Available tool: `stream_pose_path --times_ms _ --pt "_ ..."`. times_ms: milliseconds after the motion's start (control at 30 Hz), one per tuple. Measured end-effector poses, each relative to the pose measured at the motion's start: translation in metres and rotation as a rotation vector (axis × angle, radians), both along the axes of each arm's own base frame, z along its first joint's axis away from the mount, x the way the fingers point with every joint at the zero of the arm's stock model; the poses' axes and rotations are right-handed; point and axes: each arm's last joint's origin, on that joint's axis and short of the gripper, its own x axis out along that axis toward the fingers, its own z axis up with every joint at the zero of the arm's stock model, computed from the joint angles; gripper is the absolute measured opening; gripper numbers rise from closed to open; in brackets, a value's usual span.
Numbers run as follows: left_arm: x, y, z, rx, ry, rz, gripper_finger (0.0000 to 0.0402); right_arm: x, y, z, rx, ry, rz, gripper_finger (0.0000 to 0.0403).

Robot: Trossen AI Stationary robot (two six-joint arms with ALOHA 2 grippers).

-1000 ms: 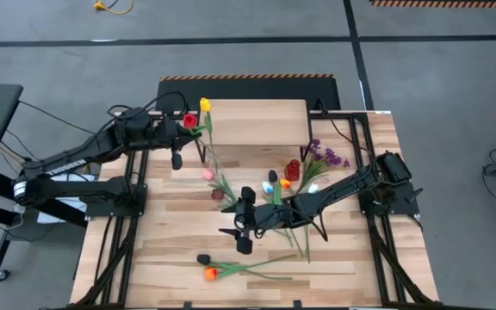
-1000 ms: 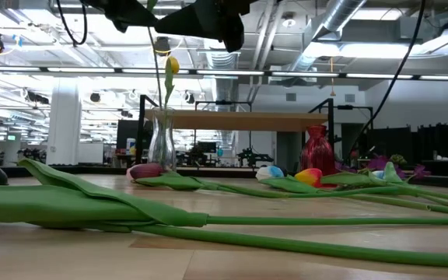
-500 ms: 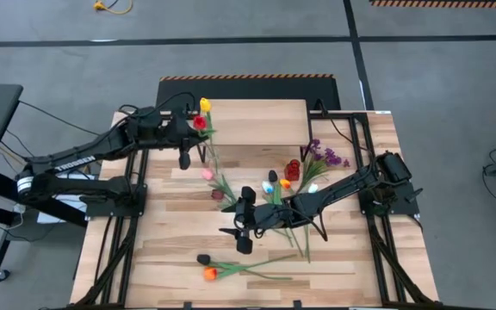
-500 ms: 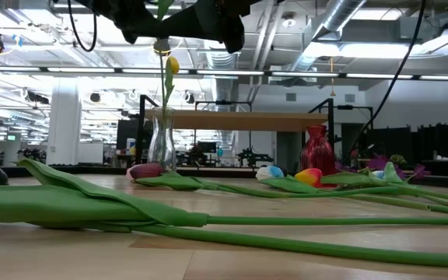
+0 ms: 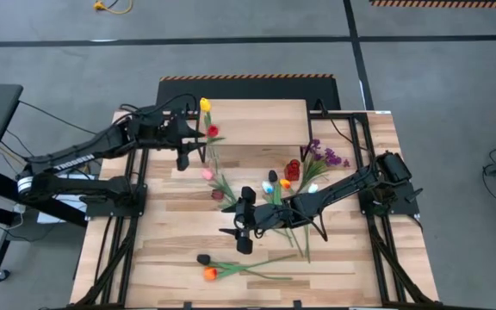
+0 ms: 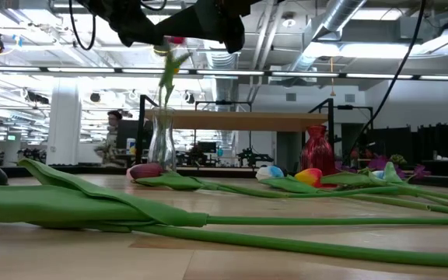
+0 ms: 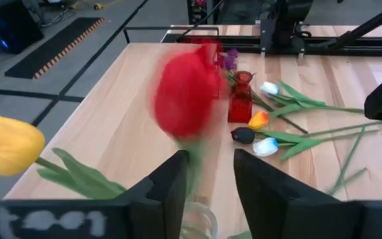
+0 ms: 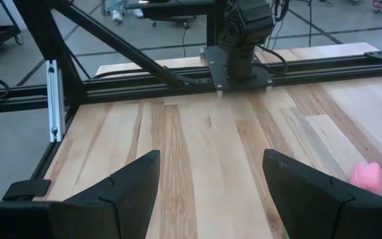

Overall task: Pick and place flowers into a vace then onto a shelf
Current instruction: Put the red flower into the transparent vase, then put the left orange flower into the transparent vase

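Upper left, left gripper (image 7: 207, 179) spread above the vase (image 6: 162, 141); loose red tulip (image 7: 186, 93) could tip out.

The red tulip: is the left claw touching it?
Apart: in the left wrist view the red tulip stands blurred above the gap of the open left claw.
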Motion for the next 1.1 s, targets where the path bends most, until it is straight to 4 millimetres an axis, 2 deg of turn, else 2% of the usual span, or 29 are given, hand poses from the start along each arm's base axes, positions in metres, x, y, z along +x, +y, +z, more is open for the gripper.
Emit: stream_pose_path --times_ms 167,367,567,733,867,1000,1100 --pt "-0.005 -0.002 0.009 -0.010 0.045 0.017 0.0140 0.000 0.000 0.000 0.000 0.000 0.000 0.0260" --pt "-0.013 -0.003 0.017 -0.007 0.098 0.095 0.0142 0.000 0.000 0.000 0.000 0.001 0.000 0.0260" --pt "-0.027 -0.013 0.033 -0.070 -0.005 0.072 0.0142 -0.002 -0.001 -0.006 0.021 0.061 -0.017 0.0260" --pt "-0.051 -0.035 0.047 -0.175 -0.156 -0.083 0.0142 -0.006 -0.003 -0.014 0.057 0.153 -0.054 0.0260" --pt "-0.077 -0.054 0.049 -0.208 -0.302 -0.154 0.0142 -0.009 -0.005 -0.019 0.062 0.204 -0.100 0.0260" --pt "-0.104 -0.067 0.042 -0.238 -0.447 -0.191 0.0142 -0.013 -0.006 -0.025 0.062 0.244 -0.164 0.0260" --pt "-0.113 -0.071 0.025 -0.276 -0.485 -0.216 0.0142 -0.017 -0.004 -0.028 0.073 0.270 -0.217 0.0260"
